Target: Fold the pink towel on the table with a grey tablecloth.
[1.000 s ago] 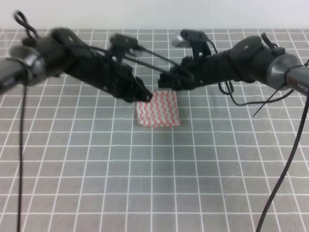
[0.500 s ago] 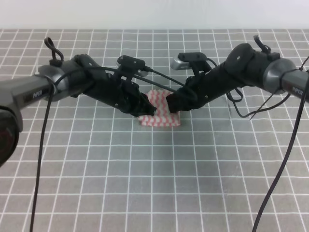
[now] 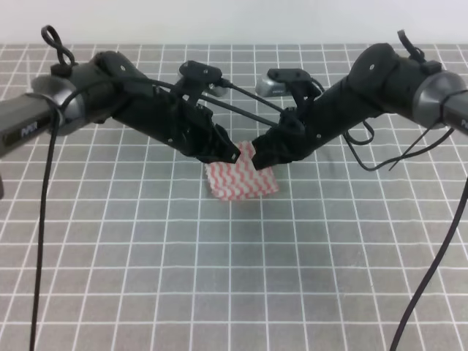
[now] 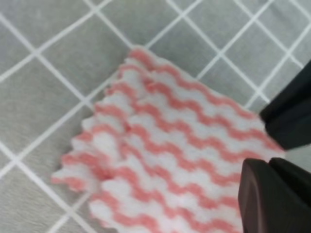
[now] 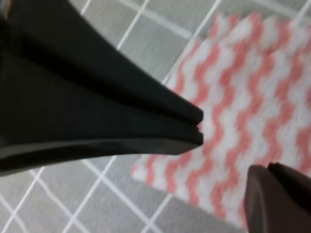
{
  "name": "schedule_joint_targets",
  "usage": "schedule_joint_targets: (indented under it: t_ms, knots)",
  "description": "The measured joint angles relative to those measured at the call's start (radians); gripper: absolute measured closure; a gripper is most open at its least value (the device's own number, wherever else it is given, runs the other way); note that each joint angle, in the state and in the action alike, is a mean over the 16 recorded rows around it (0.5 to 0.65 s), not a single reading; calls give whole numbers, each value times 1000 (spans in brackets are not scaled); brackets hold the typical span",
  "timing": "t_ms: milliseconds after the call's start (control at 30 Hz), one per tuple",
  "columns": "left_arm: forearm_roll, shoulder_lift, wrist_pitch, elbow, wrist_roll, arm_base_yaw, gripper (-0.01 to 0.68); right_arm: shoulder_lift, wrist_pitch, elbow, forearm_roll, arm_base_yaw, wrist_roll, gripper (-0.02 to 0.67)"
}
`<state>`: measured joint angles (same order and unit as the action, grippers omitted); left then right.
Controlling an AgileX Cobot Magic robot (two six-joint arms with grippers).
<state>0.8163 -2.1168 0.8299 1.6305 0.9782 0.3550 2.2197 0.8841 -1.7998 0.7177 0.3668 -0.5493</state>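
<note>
The pink towel (image 3: 242, 180), wavy pink-and-white stripes, lies mid-table on the grey tablecloth (image 3: 146, 263). Both arms meet over its far edge. My left gripper (image 3: 229, 155) is shut near the middle of the towel's far edge, and my right gripper (image 3: 261, 159) is shut close beside it. In the left wrist view the towel (image 4: 165, 160) shows doubled pinked edges at its left side, and the closed fingers (image 4: 272, 196) sit near its far edge. In the right wrist view the towel (image 5: 243, 111) lies under the closed fingers (image 5: 279, 196), with the left gripper's shut tips (image 5: 198, 127) pinching cloth.
The grid-printed cloth runs to a pale wall at the back (image 3: 234, 22). Black cables (image 3: 431, 248) hang from the right arm over the table's right side, and another cable (image 3: 40, 219) drops on the left.
Both grippers have come down and toward the front, closing in on each other over the towel. The towel's near edge has shifted slightly toward the front.
</note>
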Motion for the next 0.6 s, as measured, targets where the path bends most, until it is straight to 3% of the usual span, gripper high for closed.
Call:
schedule_joint_targets:
  t_ms: [600]
  knots:
    - [-52,-12,96,0,5,0,672,38,45,13,7,1,-1,665]
